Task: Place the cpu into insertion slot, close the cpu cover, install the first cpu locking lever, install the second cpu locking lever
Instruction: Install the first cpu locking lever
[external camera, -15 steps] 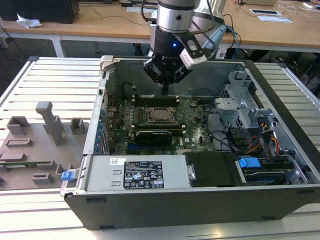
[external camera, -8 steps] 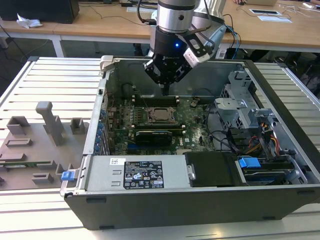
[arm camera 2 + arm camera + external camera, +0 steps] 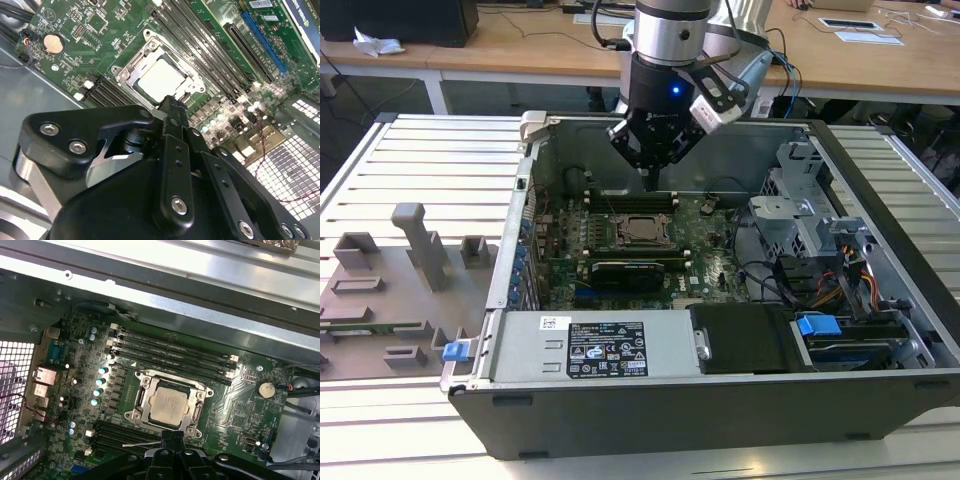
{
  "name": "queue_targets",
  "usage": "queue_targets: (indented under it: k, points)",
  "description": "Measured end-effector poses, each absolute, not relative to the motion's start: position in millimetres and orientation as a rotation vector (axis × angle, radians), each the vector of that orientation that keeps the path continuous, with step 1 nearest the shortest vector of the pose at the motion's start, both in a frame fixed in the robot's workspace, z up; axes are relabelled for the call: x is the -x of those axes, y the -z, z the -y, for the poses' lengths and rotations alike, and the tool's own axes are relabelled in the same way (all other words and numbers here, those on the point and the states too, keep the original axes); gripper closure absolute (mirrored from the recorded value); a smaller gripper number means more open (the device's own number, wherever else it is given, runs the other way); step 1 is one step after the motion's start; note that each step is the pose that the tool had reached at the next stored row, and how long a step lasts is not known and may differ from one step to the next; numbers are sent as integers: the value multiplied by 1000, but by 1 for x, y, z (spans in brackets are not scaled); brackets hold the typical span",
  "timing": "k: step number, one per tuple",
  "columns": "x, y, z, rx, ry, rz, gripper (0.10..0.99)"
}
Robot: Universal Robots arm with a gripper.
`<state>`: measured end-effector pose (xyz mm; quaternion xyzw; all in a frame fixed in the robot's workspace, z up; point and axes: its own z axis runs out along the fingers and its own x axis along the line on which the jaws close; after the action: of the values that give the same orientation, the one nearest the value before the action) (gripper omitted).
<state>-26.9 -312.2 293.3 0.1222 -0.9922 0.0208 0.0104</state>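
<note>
Black and slim, the gripper [image 3: 650,183] points straight down from a vertical silver arm [image 3: 670,40]. It hangs inside the open computer case [image 3: 720,400], over the far part of the green motherboard [image 3: 710,250]. Its matte fingers [image 3: 174,150] are pressed together into one narrow blade with nothing pinched between them (bolt heads gleam along the linkage).

Out from the tip: in the first wrist view a thin silver rod [image 3: 142,444] lies just beside it, though I cannot tell whether they touch. Right next to that is the cpu [image 3: 167,406], a flat, dull silver-tan square seated in the insertion slot [image 3: 172,385], whose dark rim peeks out around it. The cpu cover [image 3: 141,399], a bright stamped-metal frame, is down flat with the chip showing through its window.

Long black memory slots [image 3: 170,352] run along both sides of the socket, and a round coin cell [image 3: 266,388] shines farther off on the board.
</note>
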Motion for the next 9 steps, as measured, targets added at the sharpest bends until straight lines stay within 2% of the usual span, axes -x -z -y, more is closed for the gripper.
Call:
queue_targets:
  k: [9]
  points:
    - [27,-293,312,-177,-65,3112,976]
